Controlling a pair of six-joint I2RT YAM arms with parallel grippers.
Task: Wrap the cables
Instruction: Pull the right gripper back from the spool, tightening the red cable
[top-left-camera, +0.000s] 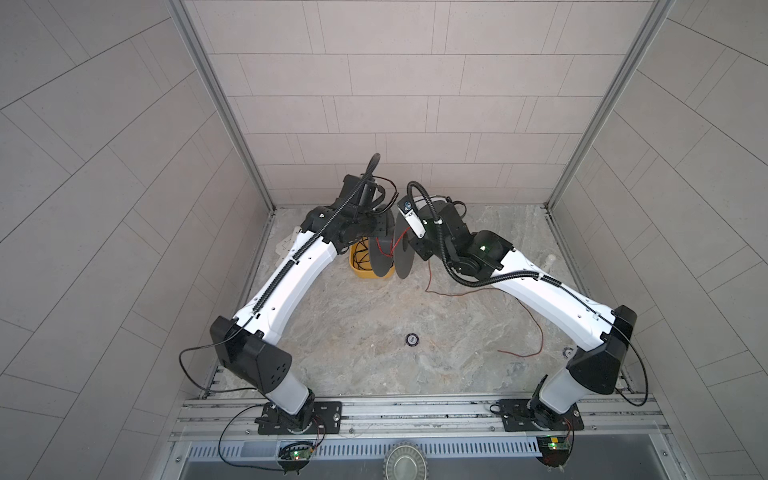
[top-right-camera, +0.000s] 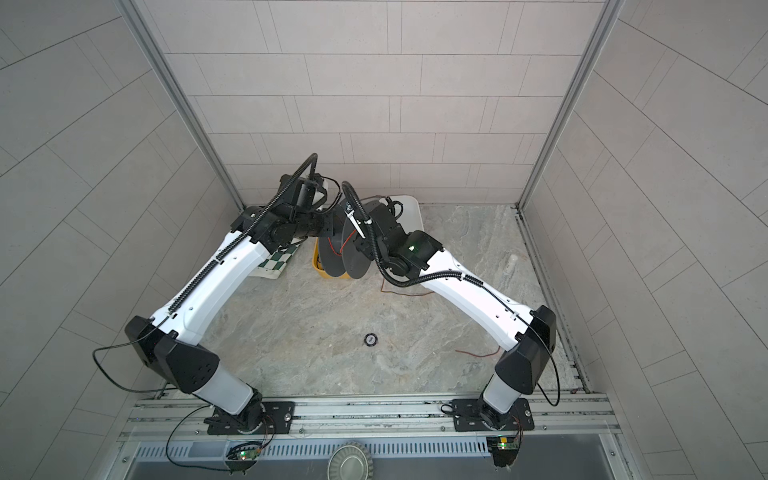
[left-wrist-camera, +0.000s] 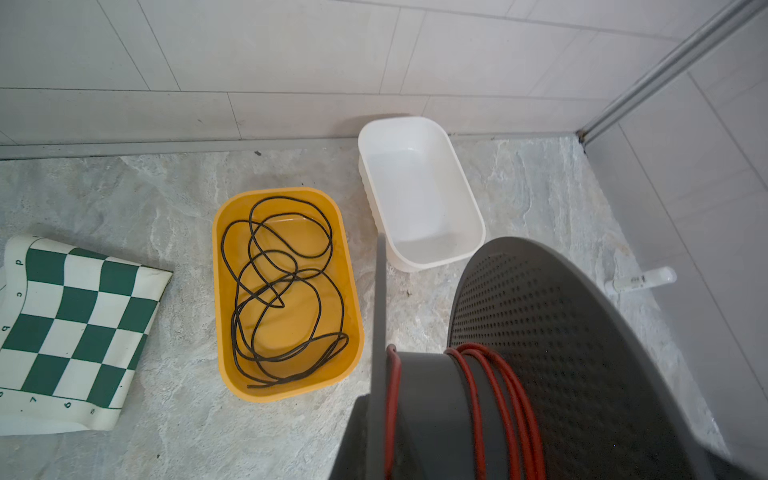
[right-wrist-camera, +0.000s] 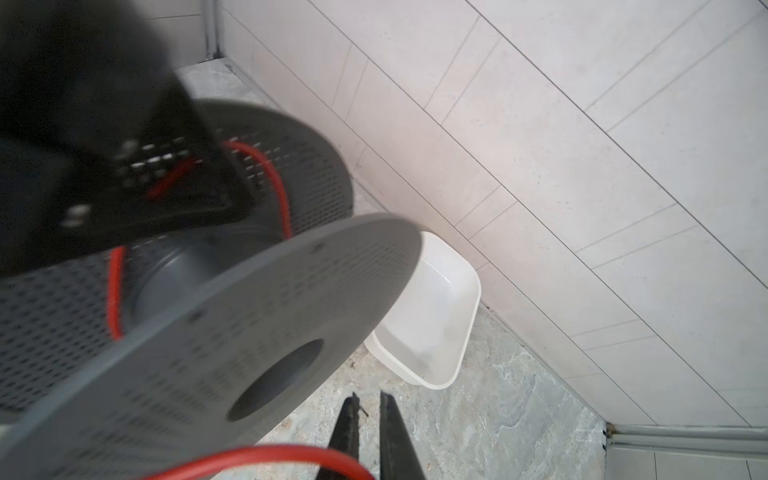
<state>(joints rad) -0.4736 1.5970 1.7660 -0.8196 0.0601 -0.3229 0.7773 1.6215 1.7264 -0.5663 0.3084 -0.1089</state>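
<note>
Red thin flexible wire (right-wrist-camera: 291, 452) is the work item. Several turns sit on the hub of the grey perforated plastic spool (left-wrist-camera: 582, 353). The rest leaves the spool and trails over the marbled tabletop (top-left-camera: 353, 332) toward 4 o'clock in a top view. Its free end lies near the right arm's elbow.

Left claw (top-left-camera: 384, 230): the fingers are hidden. Treat it as pressed together. Judge it to be carrying the spool, because the spool hangs clear of the tabletop.

Right claw (right-wrist-camera: 369, 397): the fingers stand slightly apart, with tabletop visible between them. The wire runs up to them, but you cannot tell whether it is pinched.

In both top views the spool axis runs 9 to 3 o'clock between the claws. The right claw stands just beside the 3 o'clock flange, so the winding slot lies at 9 o'clock from that claw and the slack at 5 o'clock. The right arm is nearer the slack.

Clearances:
- The back wall is close at 12 o'clock.
- The yellow plastic tray (left-wrist-camera: 291, 392), holding a thin black cable (left-wrist-camera: 237, 332), is partly hidden by the spool in both top views.
- The white plastic tray (left-wrist-camera: 419, 208) sits against the wall at 1 o'clock.
- Open tabletop extends from 4 to 8 o'clock.
</note>
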